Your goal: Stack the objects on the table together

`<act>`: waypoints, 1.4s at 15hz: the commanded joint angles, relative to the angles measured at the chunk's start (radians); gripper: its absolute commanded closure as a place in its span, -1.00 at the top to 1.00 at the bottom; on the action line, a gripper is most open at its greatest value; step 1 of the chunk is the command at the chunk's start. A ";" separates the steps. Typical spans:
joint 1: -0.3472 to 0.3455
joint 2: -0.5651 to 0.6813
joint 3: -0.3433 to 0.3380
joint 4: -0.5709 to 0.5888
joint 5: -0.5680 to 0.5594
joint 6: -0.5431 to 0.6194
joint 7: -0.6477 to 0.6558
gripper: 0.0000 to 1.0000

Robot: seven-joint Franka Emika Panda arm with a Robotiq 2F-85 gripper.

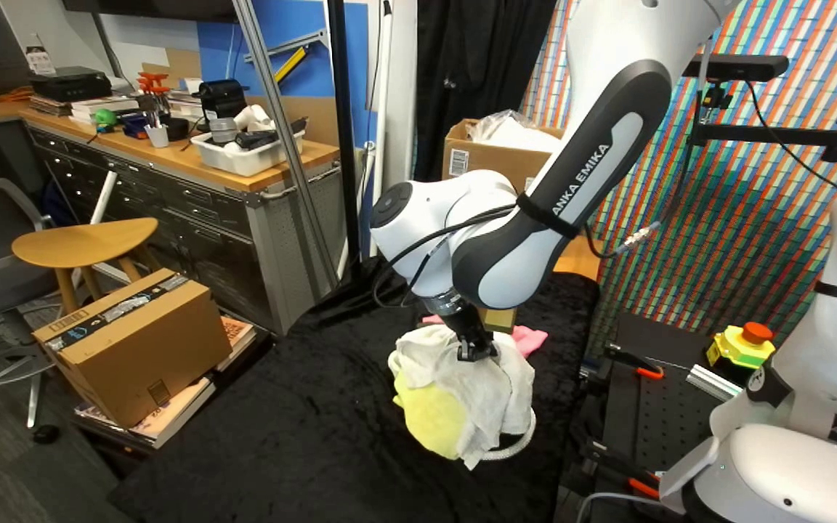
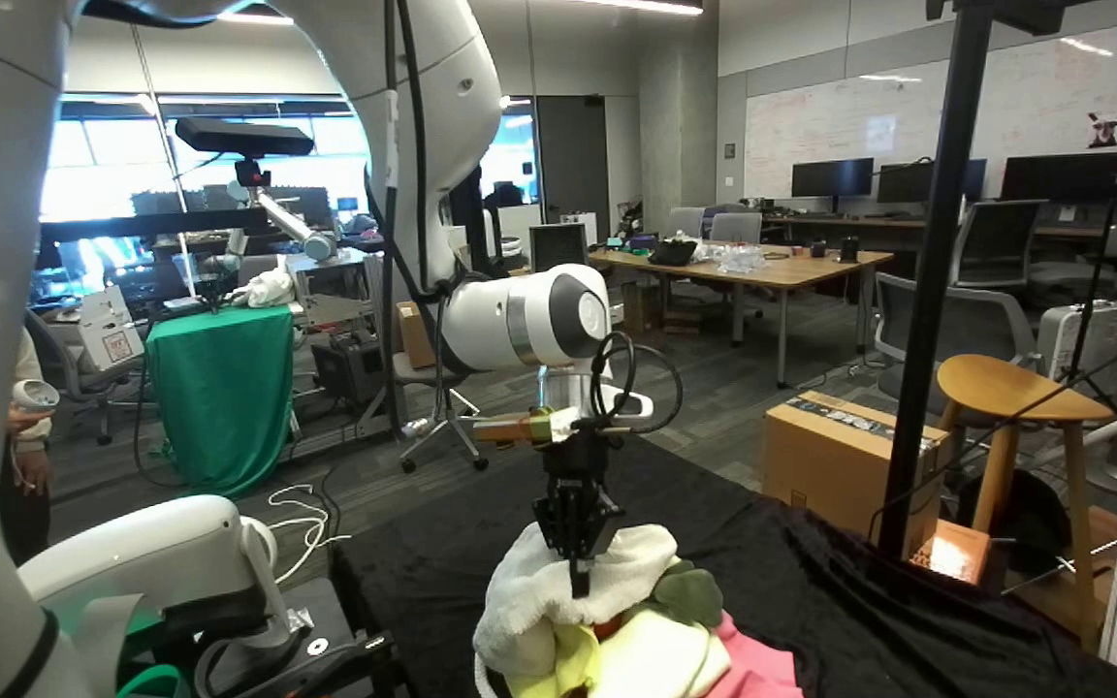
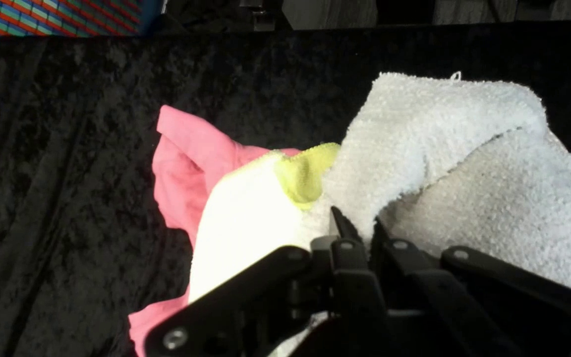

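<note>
- Gripper [image 3: 356, 218], one: its jaws are standing almost together and are pinching a fold of white cloth [image 3: 464, 173].
- White cloth, one that I am making out: it is lying over the other fabrics.
- Pink cloth [image 3: 196, 144], one: it is sticking out near the white cloth.
- Pale yellow cloth [image 3: 246, 223], one: it is lying on the pink cloth and running up against the white cloth.
- Yellow-green fabric [image 1: 426, 418], one broad stretch in an exterior view: it is showing from under the white cloth; whether it is separate from the pale yellow cloth I cannot tell.
- Olive-green bulge [image 2: 689, 593], one: it is resting just beside the white cloth.
- White rope loop [image 1: 524, 444], one: it is curving out from under the white cloth.
- Red patch [image 2: 607, 628], one: it is peeping out below the white cloth, too small to identify.
- Table [image 1: 280, 428], one, draped in black: it is spreading beneath the white cloth.
- Taped cardboard box [image 1: 135, 356], one: it is standing well apart from the white cloth in both exterior views, hiding its contents.
- Open-topped cardboard box [image 1: 502, 158], one: it is standing beyond the white cloth and holding a pale bundle [image 1: 511, 134] with clear plastic.
- White bin [image 1: 240, 161], one: it is sitting on a workbench [image 1: 179, 157], well apart from the white cloth, and holding a grey round thing [image 1: 224, 131] and dark items [image 1: 257, 138].
</note>
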 commanded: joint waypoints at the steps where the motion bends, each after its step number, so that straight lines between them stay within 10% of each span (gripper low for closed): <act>1: 0.024 0.035 -0.020 0.025 0.013 0.017 0.019 -0.90; 2: 0.025 0.027 -0.020 0.017 0.016 0.018 0.016 -0.89; 3: 0.026 0.022 -0.022 0.013 0.014 0.018 0.018 -0.37; 13: -0.009 -0.233 0.026 -0.115 0.136 -0.092 -0.230 0.97; 21: -0.003 -0.595 0.063 -0.290 0.178 -0.105 -0.382 1.00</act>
